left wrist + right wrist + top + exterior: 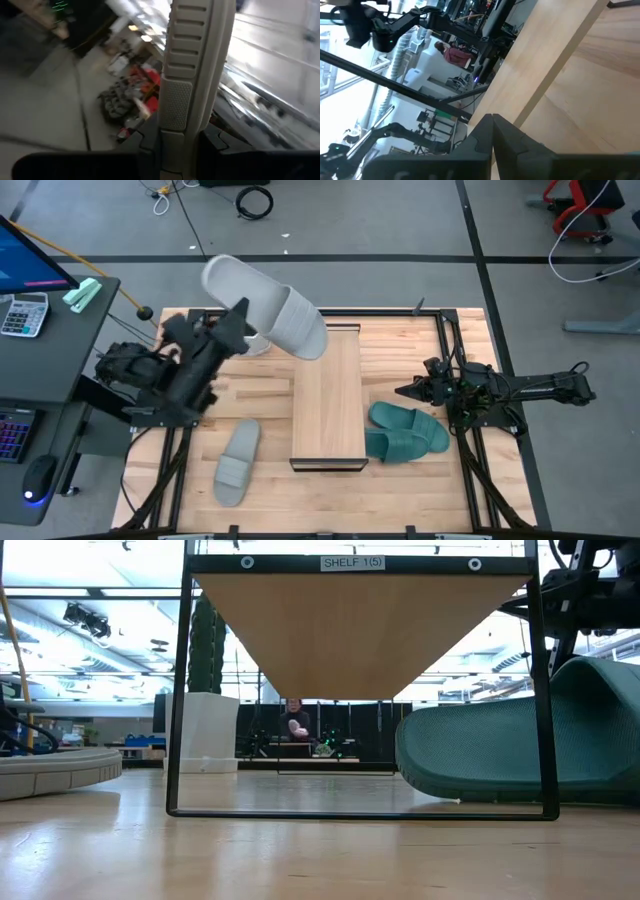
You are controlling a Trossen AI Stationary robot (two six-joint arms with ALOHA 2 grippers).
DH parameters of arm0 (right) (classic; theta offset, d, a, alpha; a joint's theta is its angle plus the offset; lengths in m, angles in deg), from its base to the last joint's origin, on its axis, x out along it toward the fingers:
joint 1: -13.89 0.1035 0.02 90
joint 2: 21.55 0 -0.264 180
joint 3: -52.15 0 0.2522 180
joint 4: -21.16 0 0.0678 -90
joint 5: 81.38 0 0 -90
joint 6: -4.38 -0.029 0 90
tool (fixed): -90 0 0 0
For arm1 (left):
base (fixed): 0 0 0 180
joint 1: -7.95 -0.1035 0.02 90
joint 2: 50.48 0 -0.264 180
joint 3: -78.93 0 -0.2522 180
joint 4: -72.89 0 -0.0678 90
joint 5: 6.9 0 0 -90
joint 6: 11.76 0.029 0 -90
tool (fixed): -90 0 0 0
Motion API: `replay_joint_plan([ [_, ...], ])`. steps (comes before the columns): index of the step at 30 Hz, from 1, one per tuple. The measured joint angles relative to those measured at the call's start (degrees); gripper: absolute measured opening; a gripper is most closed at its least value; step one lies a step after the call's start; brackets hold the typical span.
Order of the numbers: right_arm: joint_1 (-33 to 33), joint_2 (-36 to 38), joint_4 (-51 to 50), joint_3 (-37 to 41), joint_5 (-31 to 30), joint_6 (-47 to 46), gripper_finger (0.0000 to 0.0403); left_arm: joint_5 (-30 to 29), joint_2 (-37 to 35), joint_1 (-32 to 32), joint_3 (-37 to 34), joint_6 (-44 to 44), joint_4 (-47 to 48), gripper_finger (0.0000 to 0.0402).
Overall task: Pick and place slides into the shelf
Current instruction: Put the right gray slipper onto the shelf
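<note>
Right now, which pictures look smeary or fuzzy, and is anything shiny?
Left wrist view: the room behind is streaked with motion blur, while the light grey foam slide clamped in the left gripper stays fairly crisp. Low view: the teal green foam slide looms huge and soft-edged, and the slatted wooden tabletop shows a soft sheen. High view: evenly lit, sharp.

The left claw [243, 320] partly hides the raised grey slide [265, 307]. In the low view, the teal slide [520, 740] is cut off at the right edge, and a distant person [295, 725] is too small to make out.
</note>
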Motion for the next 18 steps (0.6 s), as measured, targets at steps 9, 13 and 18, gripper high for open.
replay_joint_plan([
  [9,0.0,0.0,0.0,0.0,-1.7,-1.3,0.0016,21.5,1.1,-6.2,21.9,-51.4,75.4,0.0075],
  [13,0.0,0.0,0.0,0.0,-1.9,-1.5,0.0016,20.5,2.9,-13.5,23.3,-68.1,91.5,0.0075],
  [18,0.0,0.0,0.0,0.0,-3.4,-1.4,0.0016,24.7,2.7,-20.9,14.7,-85.1,94.9,0.0075],
])
